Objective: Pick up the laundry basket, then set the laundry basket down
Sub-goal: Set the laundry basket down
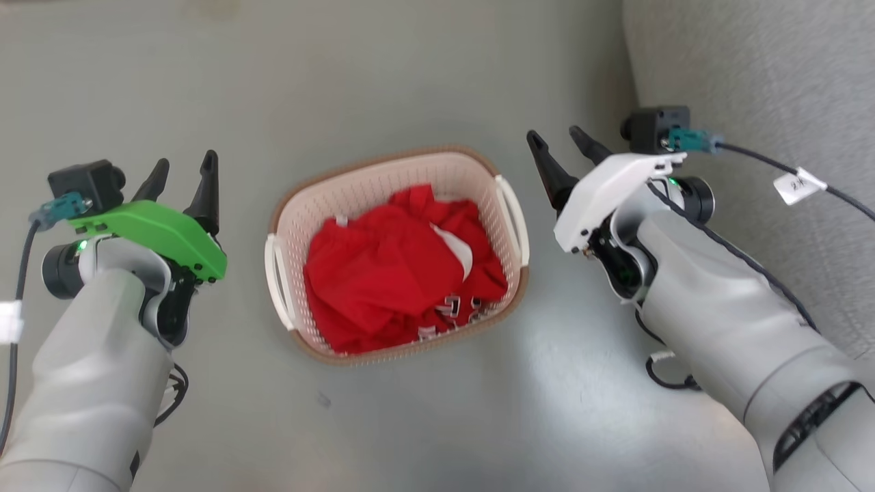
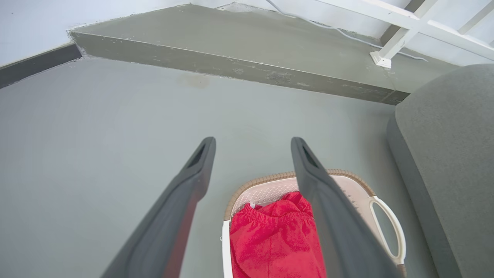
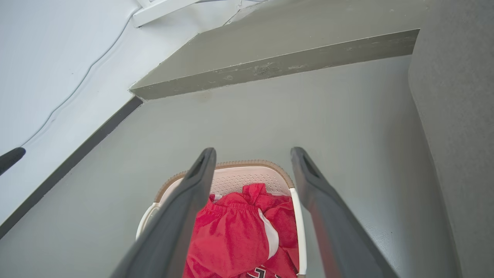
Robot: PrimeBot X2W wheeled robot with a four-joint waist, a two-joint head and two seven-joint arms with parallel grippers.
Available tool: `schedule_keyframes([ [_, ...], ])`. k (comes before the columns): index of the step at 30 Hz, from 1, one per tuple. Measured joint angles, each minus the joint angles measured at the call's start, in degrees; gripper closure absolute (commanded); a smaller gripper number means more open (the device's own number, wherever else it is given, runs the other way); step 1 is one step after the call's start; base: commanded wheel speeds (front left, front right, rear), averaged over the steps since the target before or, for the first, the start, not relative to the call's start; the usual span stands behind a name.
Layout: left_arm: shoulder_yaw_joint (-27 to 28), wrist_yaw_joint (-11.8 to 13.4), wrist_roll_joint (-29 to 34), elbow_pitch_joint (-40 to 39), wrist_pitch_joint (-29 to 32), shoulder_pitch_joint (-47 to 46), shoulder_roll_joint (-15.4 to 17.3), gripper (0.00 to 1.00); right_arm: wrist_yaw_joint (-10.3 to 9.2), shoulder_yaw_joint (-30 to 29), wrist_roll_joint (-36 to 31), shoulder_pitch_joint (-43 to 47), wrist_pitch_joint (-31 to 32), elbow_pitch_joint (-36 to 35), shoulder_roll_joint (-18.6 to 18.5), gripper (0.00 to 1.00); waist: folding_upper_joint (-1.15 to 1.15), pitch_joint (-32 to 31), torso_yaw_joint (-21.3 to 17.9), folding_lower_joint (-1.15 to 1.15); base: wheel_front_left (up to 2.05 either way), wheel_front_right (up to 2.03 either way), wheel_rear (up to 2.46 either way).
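Right now both grippers are spread wide and hold nothing. The left gripper (image 1: pixel 186 161), under a green cover, hangs at the left of the head view. The right gripper (image 1: pixel 553 134), under a white cover, hangs at the right, fingers pointing up the frame. Between them, apart from both, the laundry basket (image 1: pixel 369 191) sits on the grey floor (image 1: pixel 478 410) in the middle of the frame, turned slightly askew, with red clothes (image 1: pixel 389 266) heaped inside. Its left handle (image 1: pixel 275 280) faces the left gripper, its right handle (image 1: pixel 514 212) the right gripper.

The step in hand looks like the approach before the lift. To do it well, each arm should probably come down and inward until a finger slips through its own loop, then close. Raising both sides evenly would keep the load level. In each wrist view the basket lies low in the frame, partly behind the fingers, so both grippers seem above it.
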Motion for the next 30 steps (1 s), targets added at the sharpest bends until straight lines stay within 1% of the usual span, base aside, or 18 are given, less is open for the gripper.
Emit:
schedule_keyframes([
  [6,3.3,0.0,2.6,-4.8,0.0,4.1,0.6,0.00,-0.10,-3.5,-2.8,4.4,0.0,-3.7,-0.8,0.00,0.00,-4.7,-0.4,0.00,0.00,0.00,0.00],
  [9,5.2,0.2,3.6,-7.2,0.0,7.1,0.8,0.00,-1.00,-6.6,-3.6,6.5,0.0,-6.2,-1.5,0.00,0.00,-6.9,-0.6,0.00,0.00,0.00,0.00],
  [16,10.5,1.9,6.7,-13.8,0.0,13.3,1.0,0.00,-2.14,-12.8,-8.4,12.4,0.0,-13.2,-3.4,0.00,0.00,-12.0,-1.1,0.00,0.00,0.00,0.00],
  [22,13.9,2.6,9.8,-19.0,0.0,19.8,0.9,0.00,-3.08,-17.3,-13.8,17.1,-0.1,-20.2,-4.4,0.00,0.00,-15.8,-1.5,0.00,0.00,0.00,0.00],
  [24,14.7,3.1,10.7,-20.9,0.0,21.3,0.7,0.00,-3.58,-18.8,-15.3,18.7,-0.2,-22.4,-4.5,0.00,0.00,-17.0,-1.6,0.00,0.00,0.00,0.00],
  [27,16.2,3.6,12.5,-23.5,0.0,23.6,0.0,0.00,-3.74,-20.4,-18.0,21.5,-0.2,-25.4,-4.8,0.00,0.00,-18.5,-1.8,0.00,0.00,0.00,0.00],
  [29,17.4,4.1,13.1,-25.1,-0.1,25.4,-0.4,0.00,-4.58,-21.4,-19.5,23.5,-0.3,-27.3,-4.9,0.00,0.00,-19.4,-1.8,0.00,0.00,0.00,0.00],
  [30,17.7,4.1,13.5,-25.7,-0.1,26.2,-0.5,0.00,-4.59,-21.8,-20.2,24.5,-0.3,-28.1,-5.0,0.00,0.00,-19.8,-1.8,0.00,0.00,0.00,0.00],
])
